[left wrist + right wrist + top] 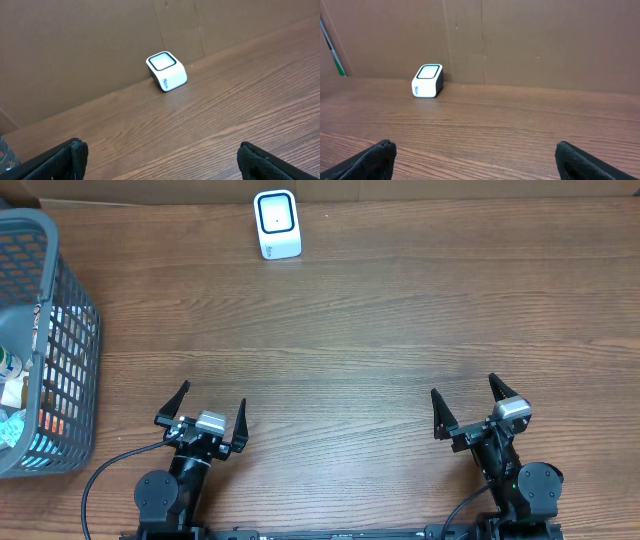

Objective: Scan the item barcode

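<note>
At the near edge of the brown wood-grain worktop [340,330], the left claw [213,395] is standing wide open, its two black fingers [55,160] splayed and holding nothing. I am seeing only bare wood between them in the left wrist view. The right claw [463,386] is sitting well apart from it, toward the right end of the same edge. It is likewise gaping and gripping nothing. Both are pointing away from the arm bases, toward the far side.

Moving outward, a broad stretch of worktop is lying in front of both claws. Across it, the white box-shaped barcode scanner [277,224] with a dark-framed window on top is resting at the far edge, just in front of the brown cardboard wall [530,40]. It is standing nearer the left arm's side than the right, and neither claw is touching it.

Off to the left, a grey plastic mesh basket [60,360] is sitting at the worktop's left edge, beside the left arm. The packaged items [12,395] to be scanned are lying inside it. I am making out pale and orange wrappers through the grid, but I cannot tell what they are or where any barcode is facing.
</note>
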